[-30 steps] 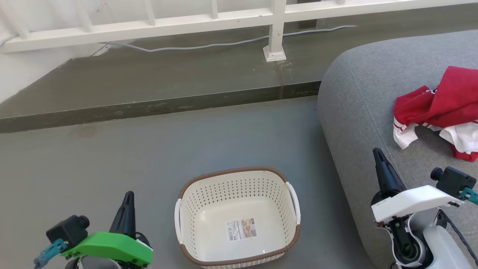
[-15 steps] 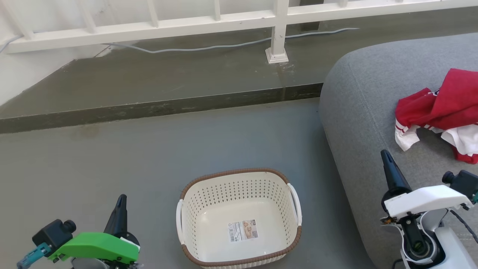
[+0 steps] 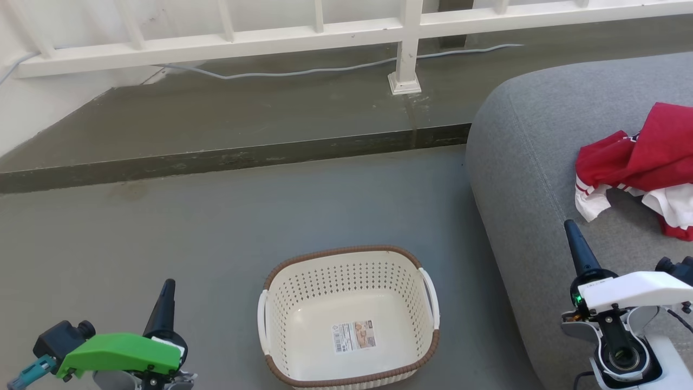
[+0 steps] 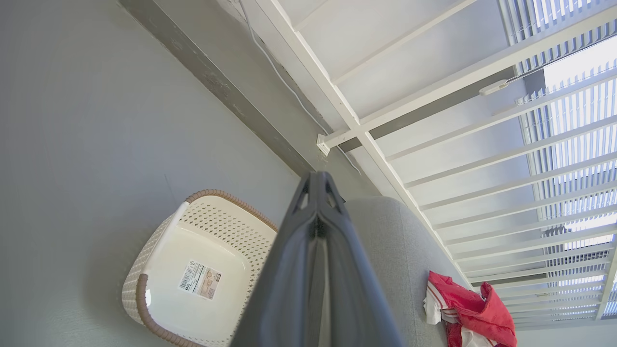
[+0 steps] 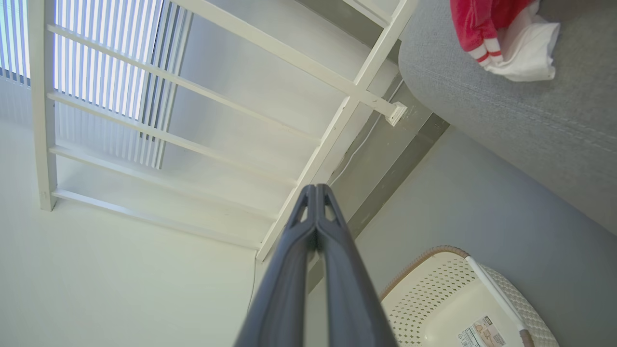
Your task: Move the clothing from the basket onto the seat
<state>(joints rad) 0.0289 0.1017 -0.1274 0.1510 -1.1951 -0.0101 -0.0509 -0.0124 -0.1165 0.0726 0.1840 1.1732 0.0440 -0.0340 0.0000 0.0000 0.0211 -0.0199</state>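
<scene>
Outward drifted my left tool (image 3: 168,284) and right tool (image 3: 569,225), both clenched empty. Clothing (image 3: 639,162) lay on the seat (image 3: 520,162) beyond the right tool; the basket (image 3: 341,251) sat on the grey floor (image 3: 216,227) between them, railing (image 3: 325,30) ahead.

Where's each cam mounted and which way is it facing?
Head view: up top, tilted down at floor, basket and seat; left gripper and right gripper in the bottom corners.
Left wrist view: along its own shut fingers toward the railing.
Right wrist view: same, along its shut fingers toward the railing.
Shared: all three show basket, seat, red clothes.
</scene>
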